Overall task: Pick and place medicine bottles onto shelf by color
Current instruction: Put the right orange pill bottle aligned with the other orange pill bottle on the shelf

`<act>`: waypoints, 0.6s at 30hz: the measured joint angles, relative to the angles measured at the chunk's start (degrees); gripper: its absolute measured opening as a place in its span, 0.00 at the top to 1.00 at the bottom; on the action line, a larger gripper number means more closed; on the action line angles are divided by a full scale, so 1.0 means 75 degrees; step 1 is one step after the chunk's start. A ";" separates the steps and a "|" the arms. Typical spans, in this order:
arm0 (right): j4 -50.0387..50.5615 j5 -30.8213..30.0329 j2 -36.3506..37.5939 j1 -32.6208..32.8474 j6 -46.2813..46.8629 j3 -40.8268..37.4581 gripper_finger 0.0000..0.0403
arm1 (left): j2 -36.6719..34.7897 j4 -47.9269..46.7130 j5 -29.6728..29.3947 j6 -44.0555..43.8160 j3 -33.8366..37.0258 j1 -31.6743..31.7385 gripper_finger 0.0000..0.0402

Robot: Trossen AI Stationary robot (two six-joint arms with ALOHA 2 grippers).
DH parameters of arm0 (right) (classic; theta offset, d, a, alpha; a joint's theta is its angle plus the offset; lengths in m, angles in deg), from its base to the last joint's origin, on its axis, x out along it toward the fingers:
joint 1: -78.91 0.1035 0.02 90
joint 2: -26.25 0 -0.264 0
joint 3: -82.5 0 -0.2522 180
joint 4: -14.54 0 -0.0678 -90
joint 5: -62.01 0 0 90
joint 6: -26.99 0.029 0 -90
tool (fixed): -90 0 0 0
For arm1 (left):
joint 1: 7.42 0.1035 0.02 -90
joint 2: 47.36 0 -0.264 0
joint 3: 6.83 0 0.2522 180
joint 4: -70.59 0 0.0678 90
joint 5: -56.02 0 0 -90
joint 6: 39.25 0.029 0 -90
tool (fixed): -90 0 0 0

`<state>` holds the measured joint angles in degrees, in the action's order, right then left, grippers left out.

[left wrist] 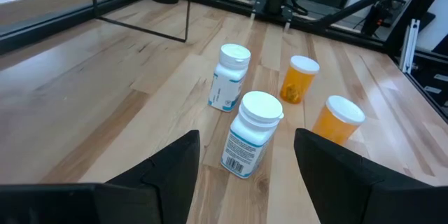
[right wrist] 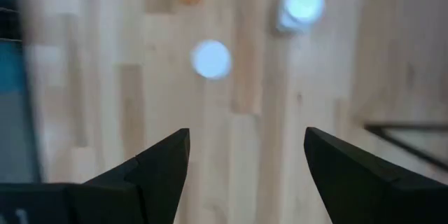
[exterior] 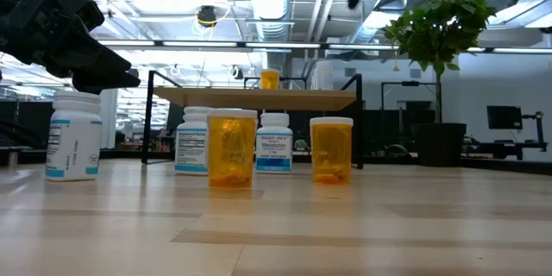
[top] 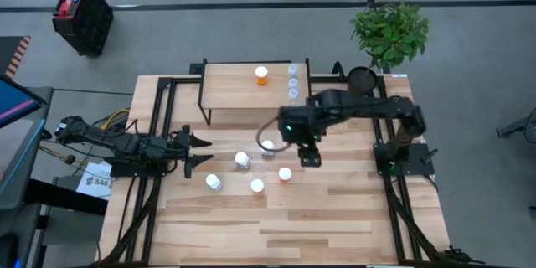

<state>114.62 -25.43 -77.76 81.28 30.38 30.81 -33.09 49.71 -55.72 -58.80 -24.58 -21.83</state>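
Worktop [top: 335, 218] mid: five bottles [top: 242, 160]. Shelf [top: 230, 88] at back edge. Left gripper [top: 198, 151] & right gripper [top: 310, 157] both apart, empty.

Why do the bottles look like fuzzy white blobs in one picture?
Right wrist view: blurred, so the white bottle caps smear into glowing blobs. Left wrist view: the white-capped white bottle looks sharp. Low view: bright ceiling lights behind leave the orange bottles glowing.
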 joint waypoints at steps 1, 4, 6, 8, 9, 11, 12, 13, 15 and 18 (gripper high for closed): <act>-0.0340 -0.0254 0.0290 0.0071 0.0269 -0.0554 0.26 | -0.0002 0.0001 -0.0001 -0.0003 0.0000 -0.0001 0.45; -0.1945 -0.0444 0.1126 0.0275 0.1168 -0.2233 0.27 | -0.0001 0.0000 -0.0001 -0.0006 0.0000 -0.0003 0.45; -0.3121 -0.0456 0.1582 0.0474 0.1790 -0.3233 0.28 | 0.0000 0.0000 -0.0003 -0.0009 0.0000 0.0000 0.45; -0.4240 -0.0456 0.1867 0.0740 0.2175 -0.4039 0.28 | 0.0000 0.0000 -0.0003 -0.0009 0.0000 -0.0003 0.45; -0.4657 -0.0456 0.1942 0.0877 0.2265 -0.4346 0.28 | -0.0001 0.0000 -0.0003 -0.0012 0.0000 -0.0002 0.45; -0.5360 -0.0537 0.1983 0.1166 0.2286 -0.4800 0.28 | 0.0000 0.0000 -0.0003 -0.0015 0.0000 -0.0003 0.45; -0.5629 -0.0615 0.1962 0.1287 0.2289 -0.4950 0.28 | 0.0000 0.0003 -0.0003 -0.0019 0.0000 -0.0001 0.45; -0.5765 -0.0714 0.1917 0.1386 0.2284 -0.5034 0.28 | -0.0002 0.0002 -0.0003 -0.0022 0.0000 -0.0002 0.45; -0.5948 -0.0931 0.1696 0.1525 0.2169 -0.5072 0.28 | -0.0001 0.0003 -0.0003 -0.0024 0.0000 -0.0001 0.45; -0.5962 -0.1016 0.1247 0.1598 0.1863 -0.5086 0.28 | -0.0003 0.0000 -0.0003 -0.0024 0.0000 0.0000 0.45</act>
<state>69.91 -33.05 -68.41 93.26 44.35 -7.33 -33.12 49.71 -55.74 -58.98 -24.58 -21.83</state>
